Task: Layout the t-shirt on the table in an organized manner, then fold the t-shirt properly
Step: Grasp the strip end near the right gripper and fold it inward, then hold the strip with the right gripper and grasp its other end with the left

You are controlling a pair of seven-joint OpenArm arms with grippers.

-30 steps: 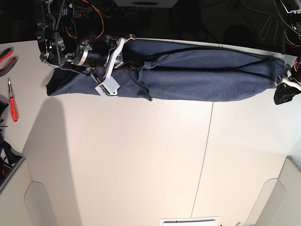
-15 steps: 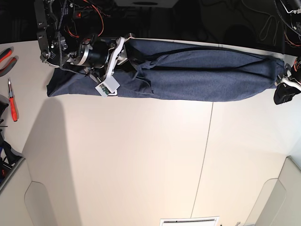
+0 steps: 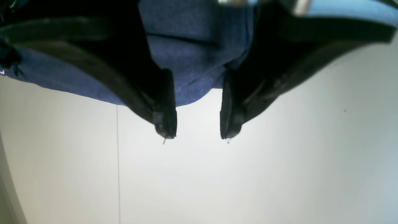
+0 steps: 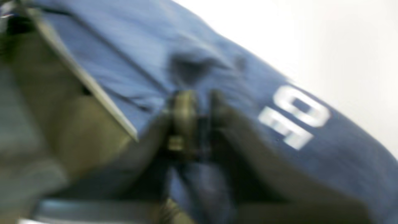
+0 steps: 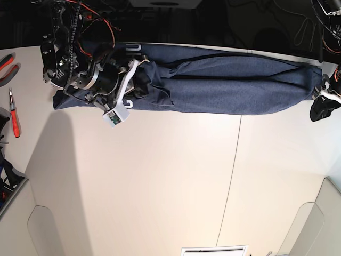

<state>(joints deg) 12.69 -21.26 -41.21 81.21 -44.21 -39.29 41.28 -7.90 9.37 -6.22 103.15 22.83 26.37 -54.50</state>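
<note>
Two tools at opposite ends of t-shirt (image 5: 224, 85), stretched along worktop (image 5: 160, 186) far edge. Right tool (image 4: 199, 124) part open and closing, above bunched fabric; left tool (image 3: 197, 130) parted, over hem. Red-handled screwdriver (image 5: 14, 114) well apart, beside right arm.

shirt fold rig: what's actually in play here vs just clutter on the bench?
In play:
- t-shirt, folded into a long band along the table's far edge
- table
- right end effector, part open and closing, above the shirt fabric
- left end effector, open at the shirt's other end

Clutter:
- red-handled screwdriver
- red-handled pliers
</note>
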